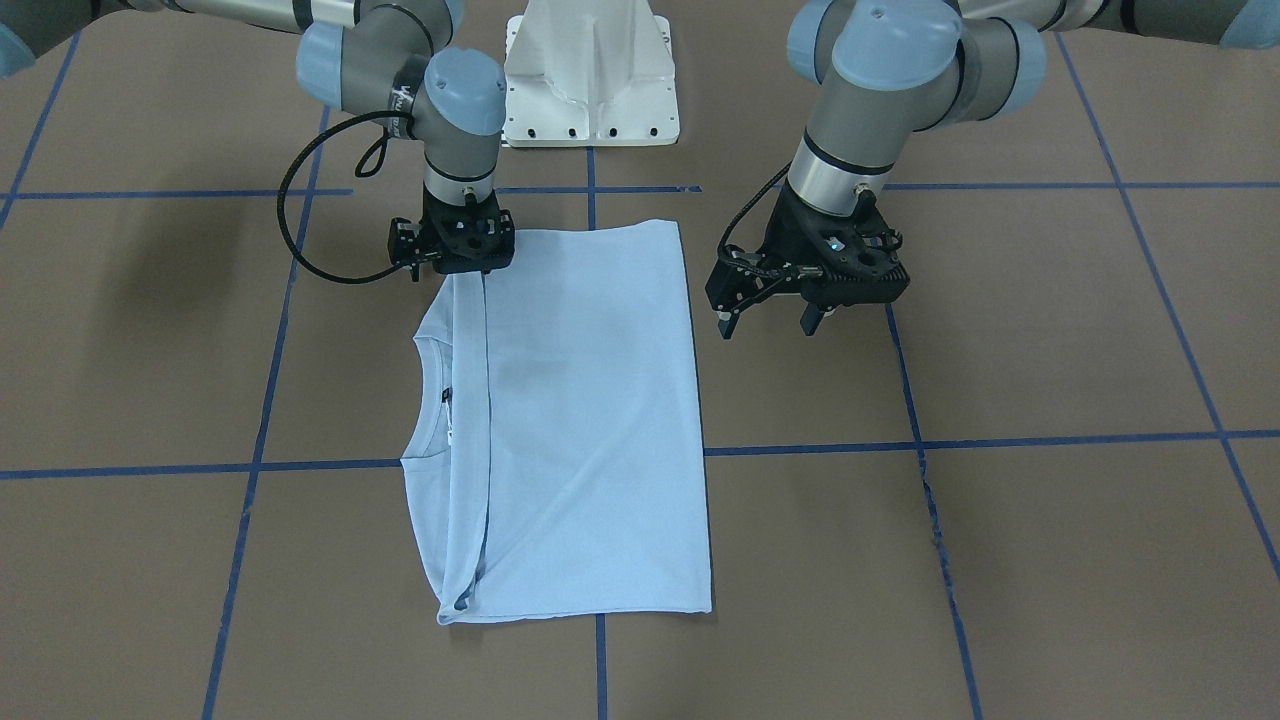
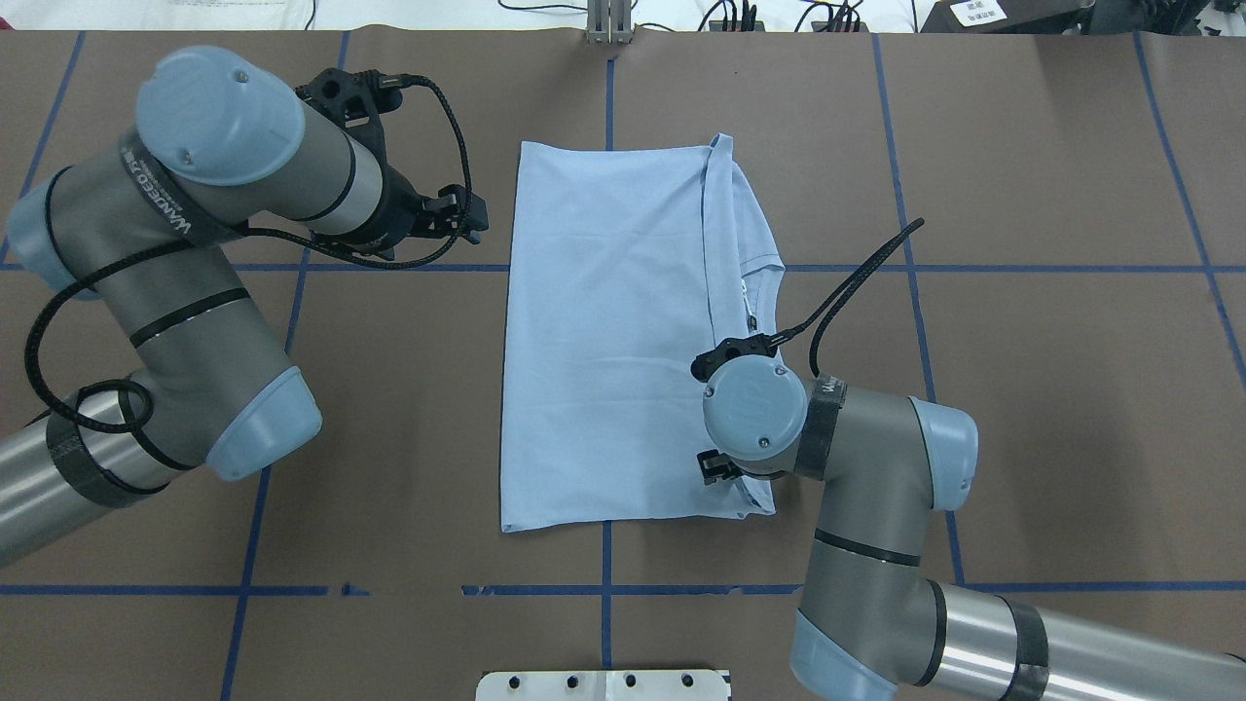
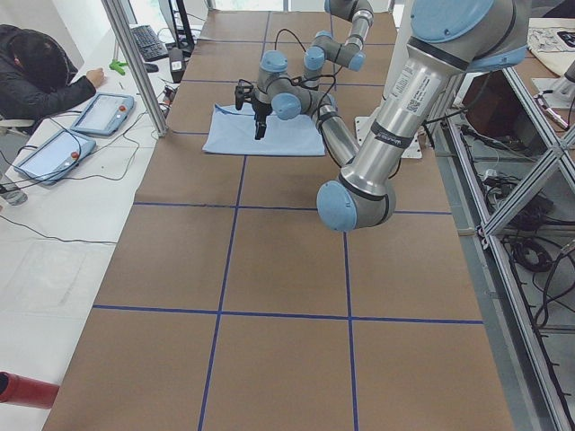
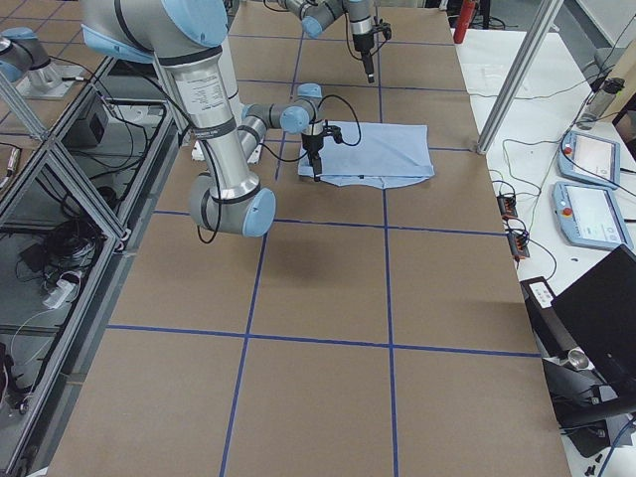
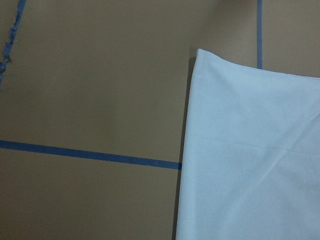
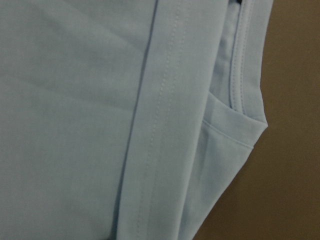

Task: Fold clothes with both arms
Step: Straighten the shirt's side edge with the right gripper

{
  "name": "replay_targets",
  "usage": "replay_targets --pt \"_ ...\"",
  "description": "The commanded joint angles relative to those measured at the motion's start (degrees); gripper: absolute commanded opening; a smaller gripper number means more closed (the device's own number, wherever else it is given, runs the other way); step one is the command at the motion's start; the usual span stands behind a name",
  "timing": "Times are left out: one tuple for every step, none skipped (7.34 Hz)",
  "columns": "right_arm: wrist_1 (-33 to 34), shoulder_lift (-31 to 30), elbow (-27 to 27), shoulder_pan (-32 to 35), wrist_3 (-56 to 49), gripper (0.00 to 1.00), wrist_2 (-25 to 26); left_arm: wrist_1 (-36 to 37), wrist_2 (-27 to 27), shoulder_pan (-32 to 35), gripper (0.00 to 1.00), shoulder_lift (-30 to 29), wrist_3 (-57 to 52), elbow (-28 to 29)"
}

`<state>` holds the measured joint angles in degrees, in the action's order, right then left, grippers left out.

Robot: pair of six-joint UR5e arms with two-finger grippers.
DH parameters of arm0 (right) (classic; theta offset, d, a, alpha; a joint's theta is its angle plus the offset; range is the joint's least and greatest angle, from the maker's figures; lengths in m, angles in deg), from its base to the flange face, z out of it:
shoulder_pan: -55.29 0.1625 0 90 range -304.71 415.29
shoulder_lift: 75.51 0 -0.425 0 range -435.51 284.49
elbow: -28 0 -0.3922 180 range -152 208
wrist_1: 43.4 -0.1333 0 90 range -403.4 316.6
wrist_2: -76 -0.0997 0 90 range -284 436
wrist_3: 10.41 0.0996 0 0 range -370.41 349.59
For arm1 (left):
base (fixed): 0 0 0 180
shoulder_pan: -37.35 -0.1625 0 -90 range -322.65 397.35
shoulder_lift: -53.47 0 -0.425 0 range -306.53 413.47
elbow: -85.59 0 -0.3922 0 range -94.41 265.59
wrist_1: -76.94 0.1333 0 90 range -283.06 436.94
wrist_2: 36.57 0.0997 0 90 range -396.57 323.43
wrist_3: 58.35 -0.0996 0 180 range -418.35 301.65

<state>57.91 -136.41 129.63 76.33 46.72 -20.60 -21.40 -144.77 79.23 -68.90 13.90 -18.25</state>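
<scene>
Looking from the camera that faces the robot, I see the light blue T-shirt (image 1: pixel 590 420) lying flat in the middle of the desk (image 1: pixel 1000 560). It is folded into a tall block. The left end effector (image 1: pixel 768 326) hangs just beside the shirt's long edge and does not touch it. Its two fingers are spread wide with nothing between them. The right end effector (image 1: pixel 462 265) is down at the shirt corner nearest the robot. It is open and not pinching cloth.

From overhead, the right wrist hides its own fingers (no help to me there). The left one sits off the cloth, over bare desk.

In the two side views the shirt is small and far away, so I judge nothing about fingers from them.

The left wrist camera shows one shirt corner, bare desk and a blue tape line (image 5: pixel 90 154).

The right wrist camera is very close to the cloth. I see the collar (image 6: pixel 239 75) and a stitched edge, with layers stacked on each other.

I think this shirt is light, thin and floppy. It will droop and the layers may slide apart. I would pinch it at two corners of one edge, catching every layer, and lift both ends together.
</scene>
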Motion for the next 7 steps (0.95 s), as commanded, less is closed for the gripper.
replay_targets --pt "1.59 -0.18 0.06 0.93 0.00 1.00 -0.69 -0.02 0.00 0.04 1.00 -0.06 -0.01 -0.05" --pt "2.99 0.17 0.15 1.63 -0.09 1.00 -0.87 -0.02 0.00 -0.04 1.00 -0.06 -0.01 -0.05" --pt "3.01 0.08 0.15 2.07 -0.09 1.00 -1.05 -0.10 0.09 -0.13 1.00 -0.06 -0.01 0.03" --pt "3.10 0.00 0.15 2.42 -0.35 1.00 -0.96 -0.19 0.09 -0.22 1.00 -0.06 -0.01 0.30" --pt "3.10 -0.18 0.15 2.42 -0.35 1.00 -0.96 -1.06 0.09 -0.22 1.00 0.11 -0.01 0.65" --pt "3.10 -0.35 0.15 2.60 -0.35 1.00 -0.96 -1.16 0.09 -0.22 1.00 -0.06 -0.01 0.82" --pt "3.18 -0.44 0.15 3.47 -0.61 1.00 -0.96 -1.16 0.09 -0.22 1.00 -0.06 -0.01 0.83"
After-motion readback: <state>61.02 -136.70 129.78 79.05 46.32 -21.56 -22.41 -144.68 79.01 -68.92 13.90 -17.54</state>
